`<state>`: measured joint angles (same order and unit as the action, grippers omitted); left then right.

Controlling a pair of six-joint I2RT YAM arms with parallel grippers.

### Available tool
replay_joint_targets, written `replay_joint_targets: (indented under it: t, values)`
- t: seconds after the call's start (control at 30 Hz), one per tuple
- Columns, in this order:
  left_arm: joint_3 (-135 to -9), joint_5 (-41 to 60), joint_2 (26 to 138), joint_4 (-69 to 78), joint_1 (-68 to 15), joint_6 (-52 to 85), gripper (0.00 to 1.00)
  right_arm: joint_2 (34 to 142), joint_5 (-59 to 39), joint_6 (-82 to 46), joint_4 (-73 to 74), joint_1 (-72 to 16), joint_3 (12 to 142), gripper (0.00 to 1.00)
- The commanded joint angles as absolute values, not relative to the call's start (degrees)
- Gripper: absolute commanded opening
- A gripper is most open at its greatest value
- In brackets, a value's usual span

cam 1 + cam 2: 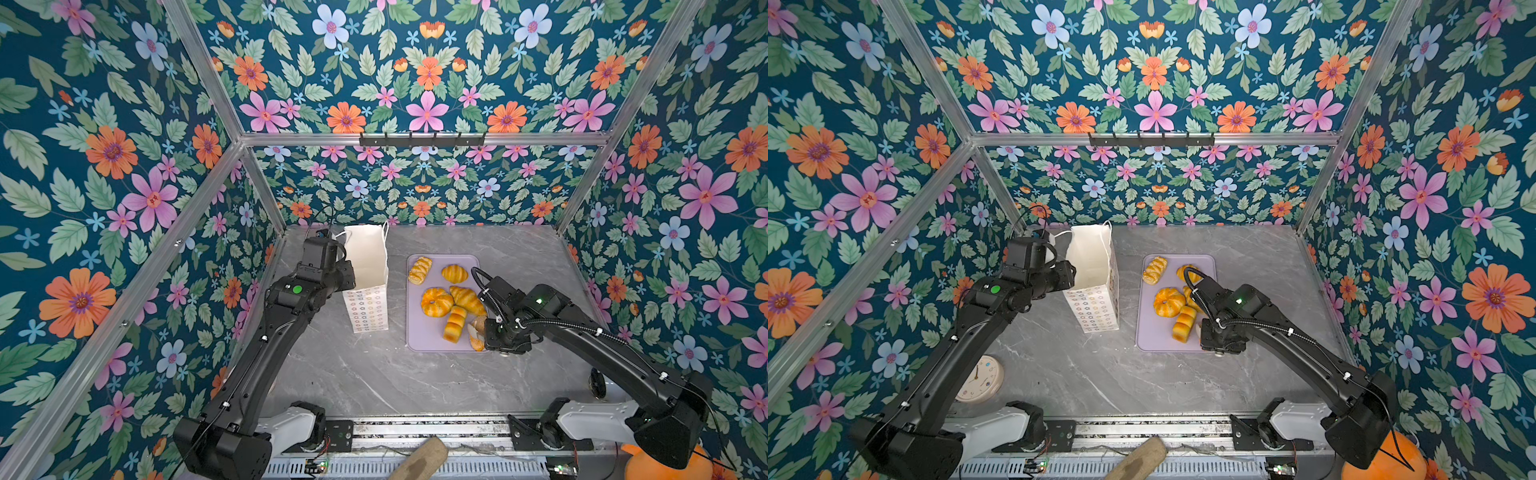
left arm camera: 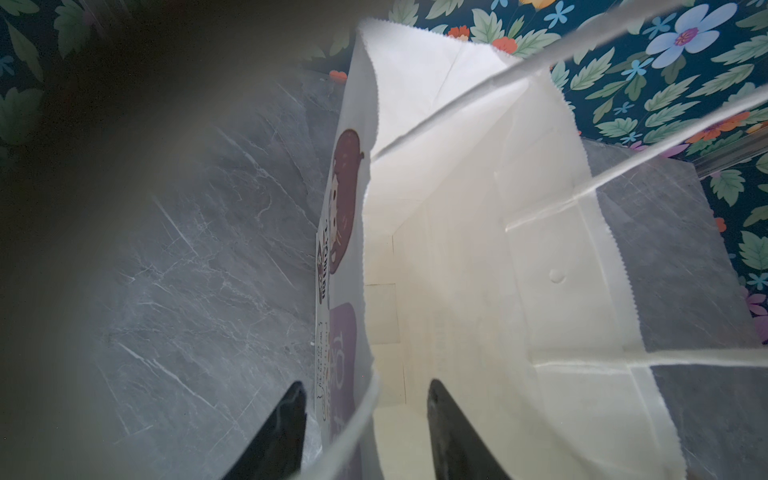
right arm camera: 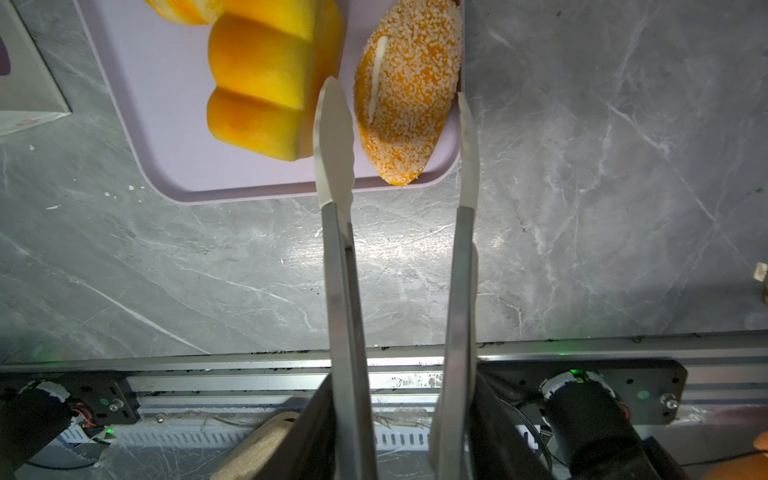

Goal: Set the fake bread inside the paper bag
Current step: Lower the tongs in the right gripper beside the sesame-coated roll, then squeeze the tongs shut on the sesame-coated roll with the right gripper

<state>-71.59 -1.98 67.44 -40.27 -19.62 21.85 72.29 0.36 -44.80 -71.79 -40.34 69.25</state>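
**Fake bread on the tray, tongs set about the seeded roll**

The paper bag (image 1: 368,266) (image 1: 1092,266) stands upright and open-mouthed on the grey marble worktop (image 1: 374,374), just left of a lilac tray (image 1: 424,336).

The left hand (image 2: 365,386) is at the bag's rim. Its fingers (image 2: 286,428) stand apart, one outside and one inside, with the bag wall (image 2: 457,249) between them and not pinched.

All six pieces of the fake bread (image 1: 436,302) lie on the tray, apart from the bag.

The right hand (image 3: 403,424) is clamped on a pair of metal tongs (image 3: 336,291). The tong tips are spread to either side of the seeded oval roll (image 3: 407,95) at the tray's near corner, beside the segmented loaf (image 3: 266,83). Whether the tips touch the roll cannot be told.
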Motion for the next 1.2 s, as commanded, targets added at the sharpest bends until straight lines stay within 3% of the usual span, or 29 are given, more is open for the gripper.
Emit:
replay_joint_targets:
  t: [0.0, 1.17]
  values:
    - [-71.6, -1.7, 67.3, -39.5, -19.6, 21.1, 0.49, 72.0, 1.5, -45.7, -72.6, -40.5, 70.3, 0.47]
    - [-72.4, -0.6, 68.2, -39.2, -19.7, 21.0, 0.48, 75.3, 2.7, -46.3, -68.8, -41.3, 68.2, 0.50]
